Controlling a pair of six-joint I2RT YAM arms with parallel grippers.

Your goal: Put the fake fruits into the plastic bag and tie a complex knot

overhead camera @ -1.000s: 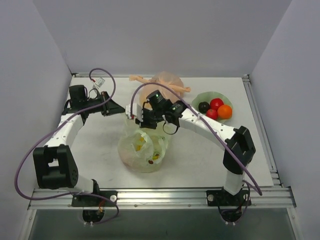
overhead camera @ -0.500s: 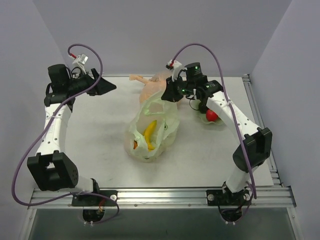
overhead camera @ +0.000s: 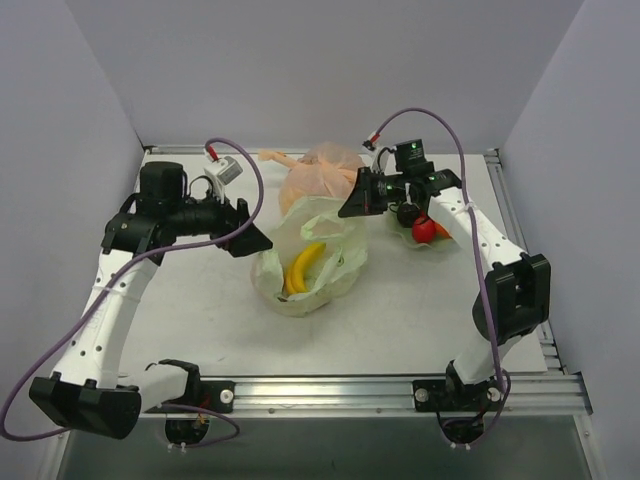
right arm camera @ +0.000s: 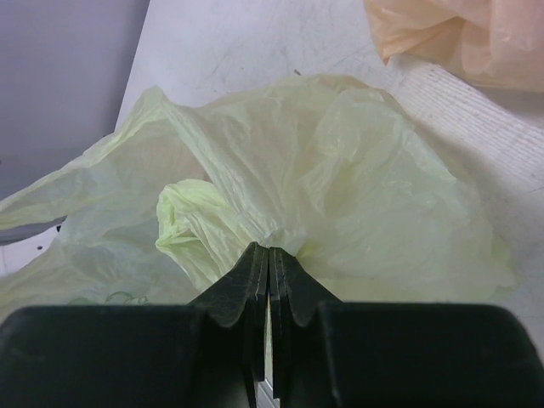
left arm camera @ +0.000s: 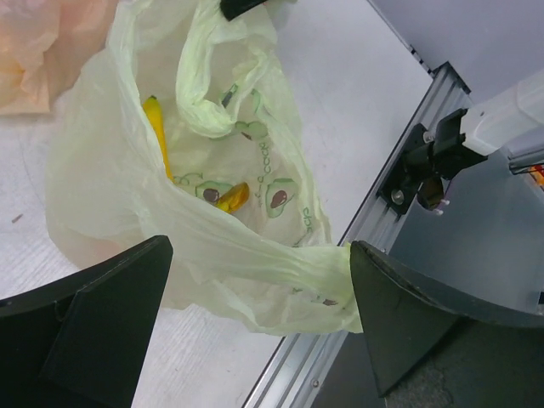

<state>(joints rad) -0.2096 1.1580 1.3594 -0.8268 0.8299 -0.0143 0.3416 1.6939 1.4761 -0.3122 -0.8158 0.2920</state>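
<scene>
The right gripper's (right arm camera: pixel 269 255) fingers (right arm camera: pixel 234 297) were pressed together on a bunched handle loop (right arm camera: pixel 200 225) of the pale green plastic bag (right arm camera: pixel 374 170), holding that side of the mouth up. The left gripper's (left arm camera: pixel 259 246) fingers (left arm camera: pixel 102 314) were spread wide, one on each side of the bag's second handle (left arm camera: pixel 280 251). That handle was a stretched strip of plastic reaching as far as one fingertip, and whether it was hooked there could not be told. Nothing was pinched on that side.

Half a second earlier the left arm had been well away to the left. It had since swung in, so its gripper sat just beside the bag's left edge. The right gripper had barely moved, keeping its grip at the bag's far right corner.

The bag lay on the table (overhead camera: pixel 190 320) between the arms, with the yellow bananas (overhead camera: pixel 303 268) inside it. A red fruit (overhead camera: pixel 423 230) sat in the wavy dish (overhead camera: pixel 440 246) by the right wrist, outside the bag. A peach bag (overhead camera: pixel 318 168) lay just beyond the green one.

Judged from this, loading looked unfinished. With one handle held and the other nearly in hand, either the mouth was being held open for the rest, or tying was starting early
</scene>
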